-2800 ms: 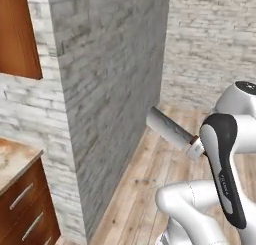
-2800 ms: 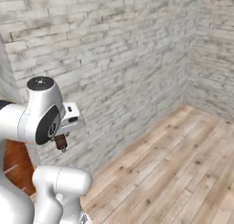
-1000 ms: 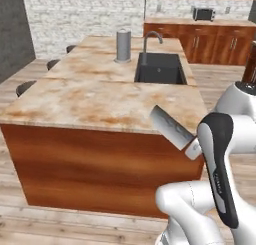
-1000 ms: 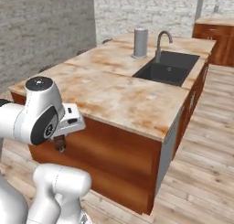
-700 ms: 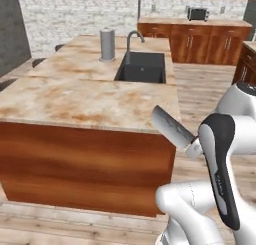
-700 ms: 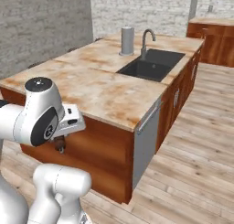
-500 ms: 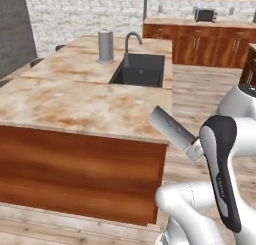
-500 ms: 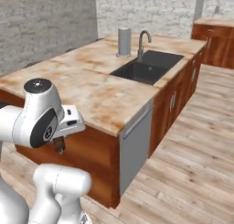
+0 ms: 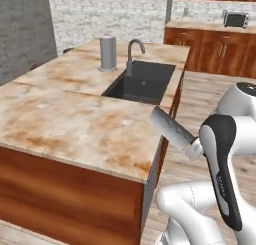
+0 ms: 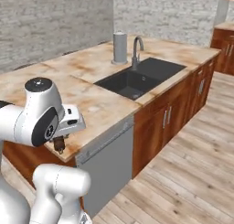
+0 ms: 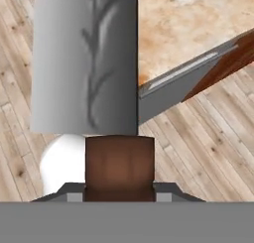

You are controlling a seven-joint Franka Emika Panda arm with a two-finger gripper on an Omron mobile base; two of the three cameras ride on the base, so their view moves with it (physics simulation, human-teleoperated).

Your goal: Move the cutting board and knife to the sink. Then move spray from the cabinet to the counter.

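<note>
My gripper (image 9: 194, 149) is shut on the knife's dark brown handle (image 11: 119, 166), held level in front of the arm. The wide grey blade (image 9: 169, 129) juts out toward the island's near corner, over the floor beside the counter edge. In the hand view the blade (image 11: 84, 58) reaches up across the floor and the edge of the beige counter (image 11: 188, 24). From the right base view just the handle end (image 10: 58, 145) shows under the hand. The dark sink (image 9: 142, 84) (image 10: 137, 77) lies farther along the mottled counter (image 9: 75, 124). The cutting board and the spray are out of view.
A curved faucet (image 9: 132, 51) and a grey cylinder (image 9: 107, 53) stand behind the sink. A grey dishwasher front (image 10: 107, 166) sits under the counter's near end. A toaster (image 9: 234, 19) rests on the far counter. Wooden floor (image 10: 183, 173) opens to the right of the island.
The base has driven, so both base views swung from a stone wall to the island, which now lies closer with the sink ahead. The knife has stayed in the gripper.
</note>
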